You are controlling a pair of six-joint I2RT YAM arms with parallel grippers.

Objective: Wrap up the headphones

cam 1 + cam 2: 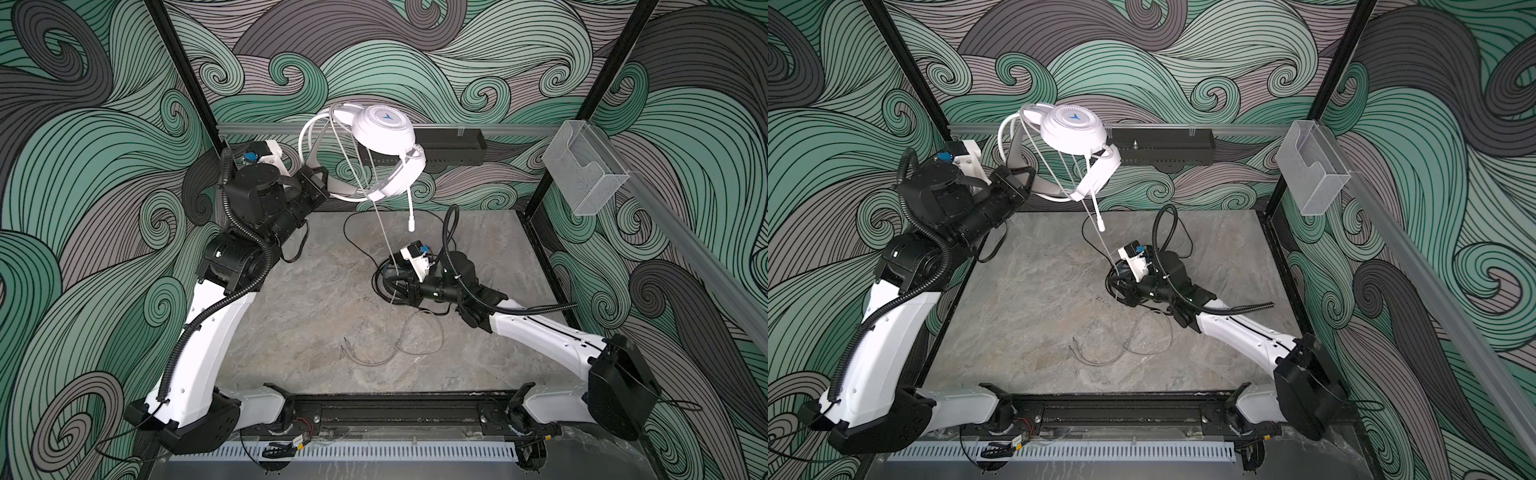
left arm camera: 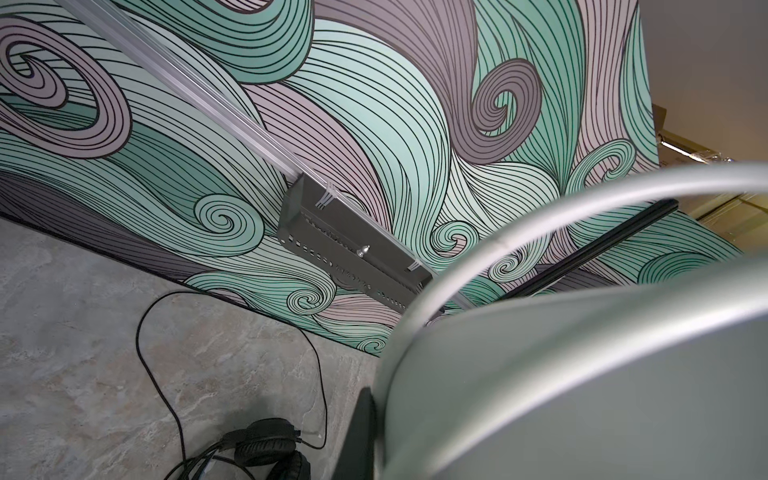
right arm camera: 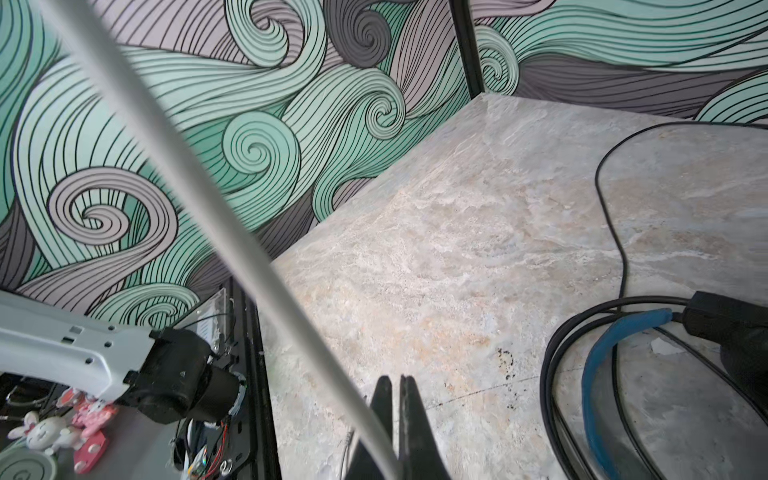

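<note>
My left gripper (image 1: 326,189) is shut on the headband of the white headphones (image 1: 384,129), holding them high near the back wall in both top views. In the left wrist view the pale band (image 2: 582,374) fills the frame beside one black finger (image 2: 357,440). Their thin pale cable (image 1: 384,237) runs taut down to my right gripper (image 1: 397,286), which is shut on it low over the table; the slack (image 1: 399,349) lies loose in front. The black headphones (image 2: 266,449) with a blue band (image 3: 602,353) lie next to the right gripper (image 3: 395,378), partly hidden in the top views.
A black slotted box (image 1: 449,145) is fixed to the back wall rail. A clear plastic holder (image 1: 582,174) hangs on the right wall. The black cable (image 1: 353,224) loops over the marble table toward the back. The arms' base rail (image 1: 395,411) runs along the front edge.
</note>
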